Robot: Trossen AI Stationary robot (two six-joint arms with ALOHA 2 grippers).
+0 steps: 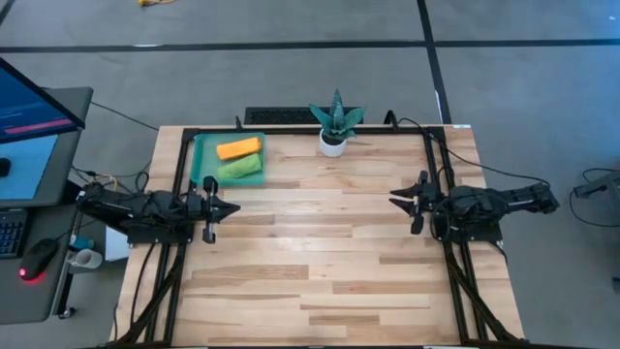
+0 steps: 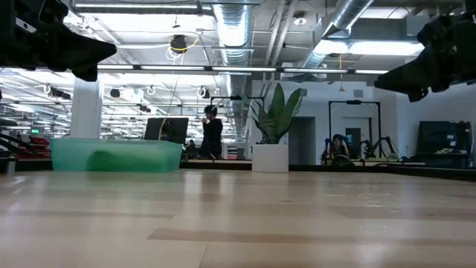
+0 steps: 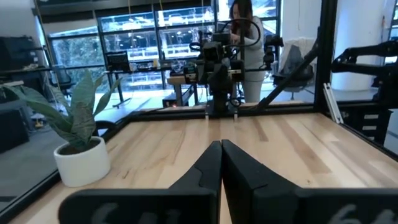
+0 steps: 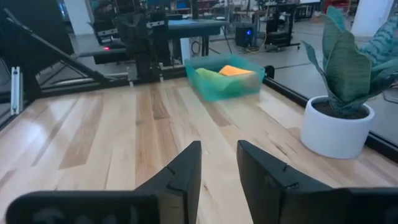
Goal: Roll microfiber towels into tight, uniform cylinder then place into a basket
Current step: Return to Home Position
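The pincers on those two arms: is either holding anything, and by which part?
Nothing is held. The left pincer is shut, the right pincer open, both empty above the table.

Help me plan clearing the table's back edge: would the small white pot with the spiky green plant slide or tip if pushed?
The small round white pot looks squat, so a low push would probably slide it along the smooth wooden table. Its tall spiky green leaves rise well above the rim, so a high push might tip it.
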